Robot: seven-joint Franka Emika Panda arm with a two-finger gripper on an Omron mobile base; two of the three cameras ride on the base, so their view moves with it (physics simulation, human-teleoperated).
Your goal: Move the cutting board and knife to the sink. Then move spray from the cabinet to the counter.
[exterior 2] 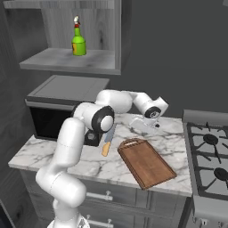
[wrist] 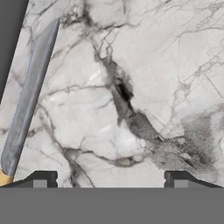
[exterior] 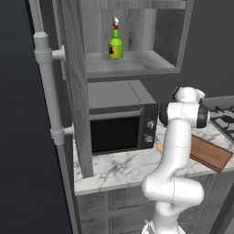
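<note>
Marble counter [exterior 2: 178, 142]: knife [exterior 2: 107, 142], cutting board [exterior 2: 146, 162], microwave [exterior 2: 62, 109]

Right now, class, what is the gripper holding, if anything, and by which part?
Nothing is held. The gripper is open over bare marble counter, with the knife lying beside it, outside the fingers.

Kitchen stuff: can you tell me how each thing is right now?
Gripper: open, empty, over bare marble.
Knife: lying flat on the counter, beside the board.
Cutting board: flat on the counter, untouched.
Spray: upright on the cabinet shelf.
Microwave: door shut.
</note>
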